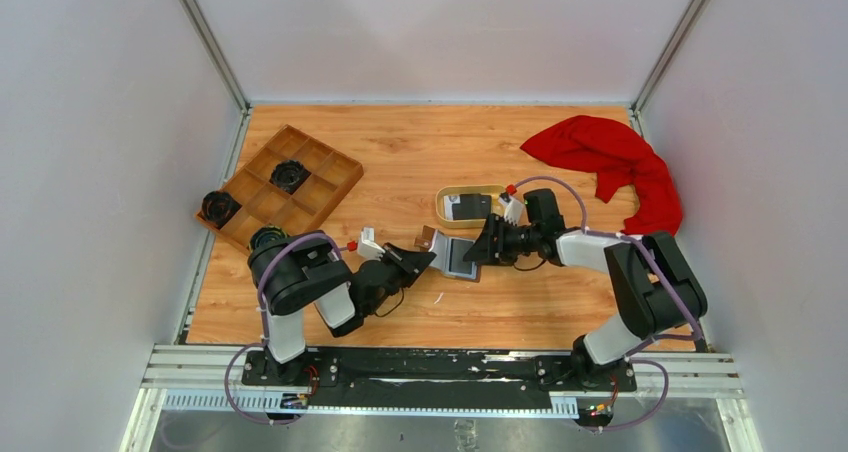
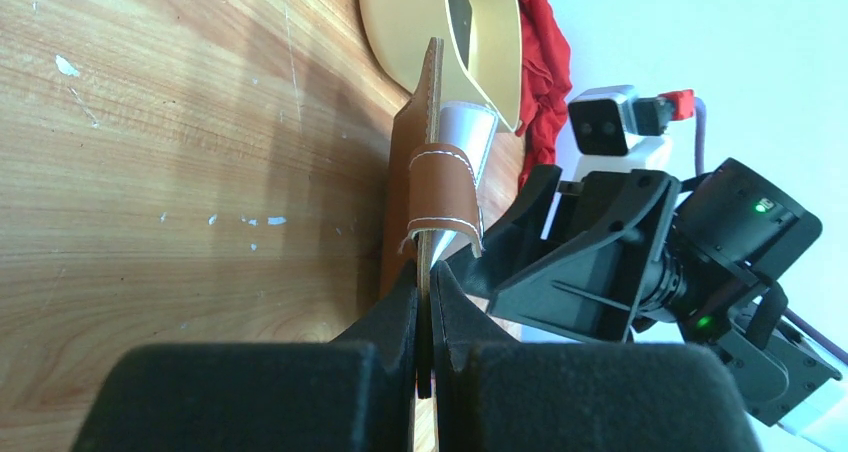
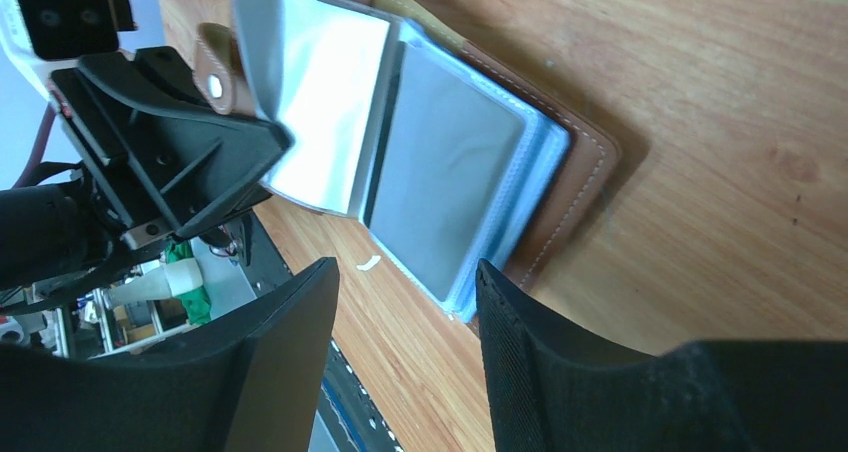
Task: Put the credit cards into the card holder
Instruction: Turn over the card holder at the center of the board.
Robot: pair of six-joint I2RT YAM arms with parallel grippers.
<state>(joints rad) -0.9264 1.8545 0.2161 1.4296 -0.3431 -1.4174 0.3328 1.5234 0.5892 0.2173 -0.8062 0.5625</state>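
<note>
Two arms (image 1: 300,282) (image 1: 640,282) are sitting at the desk (image 1: 420,152), carrying one left hand (image 1: 428,257) and one right hand (image 1: 480,250). One holder (image 1: 460,257) is lying open. One dish (image 1: 470,188) is holding two cards (image 1: 474,206) (image 1: 455,208). One red cloth (image 1: 610,157), one tray (image 1: 300,197) and three black round things (image 1: 290,175) (image 1: 218,207) (image 1: 265,239) are showing too.

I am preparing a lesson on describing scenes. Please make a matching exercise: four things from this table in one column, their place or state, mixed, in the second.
1 left tool
2 right tool
3 red cloth
4 oval dish

a open, beside the card holder
b far right of the table
c shut on the card holder
d holds credit cards

Pairs: 1-c, 2-a, 3-b, 4-d
</note>
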